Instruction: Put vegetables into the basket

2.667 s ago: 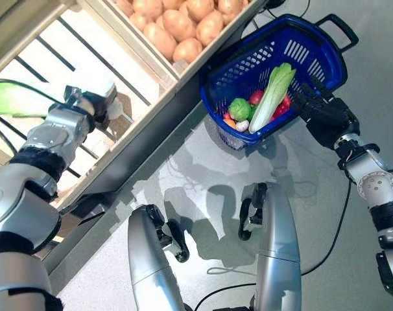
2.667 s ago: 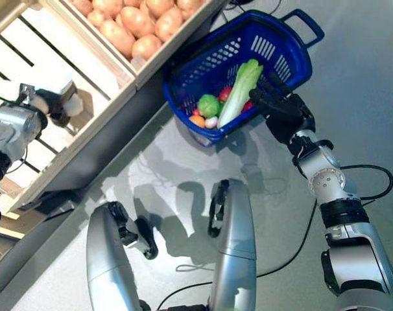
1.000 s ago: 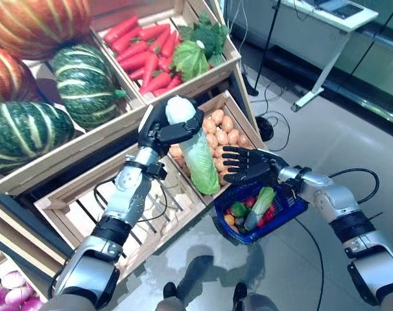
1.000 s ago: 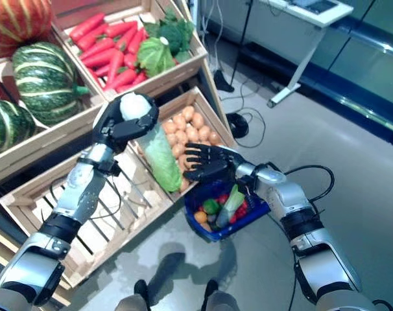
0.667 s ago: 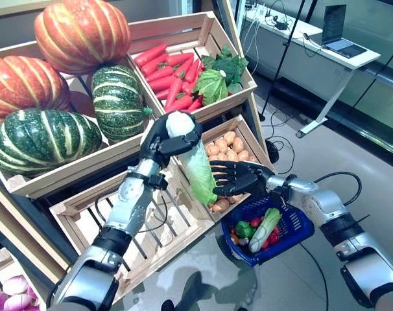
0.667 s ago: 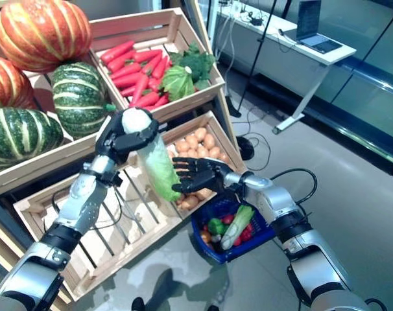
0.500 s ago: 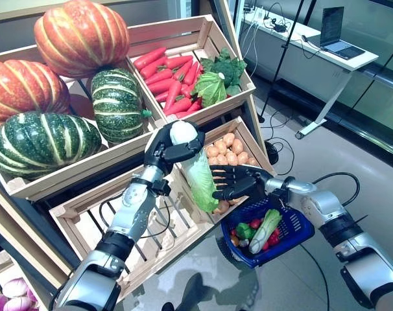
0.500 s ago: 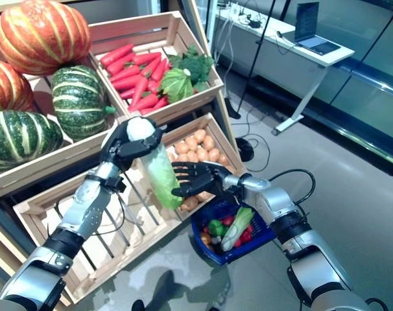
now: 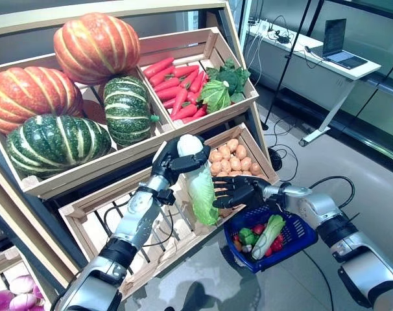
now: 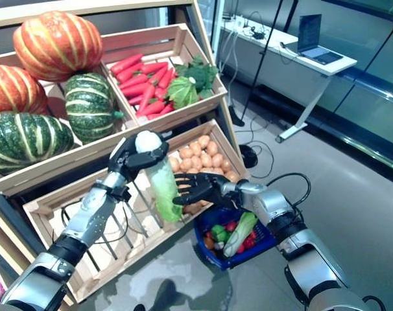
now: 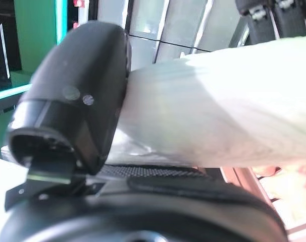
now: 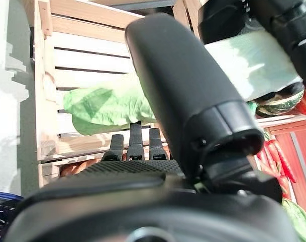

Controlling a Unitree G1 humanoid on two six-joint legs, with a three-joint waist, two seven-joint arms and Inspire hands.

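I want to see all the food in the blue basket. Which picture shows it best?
The left eye view: the blue basket stands below the right hand's arm, its vegetables plainly visible. The right eye view shows it too, partly behind that arm. The right wrist view catches only its rim; the left wrist view shows only the cabbage.

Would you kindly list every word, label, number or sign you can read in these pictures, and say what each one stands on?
None can be read: the crates, basket, cabbage and pumpkins bear no visible print.
Laptop on the desk: screen too small to read.
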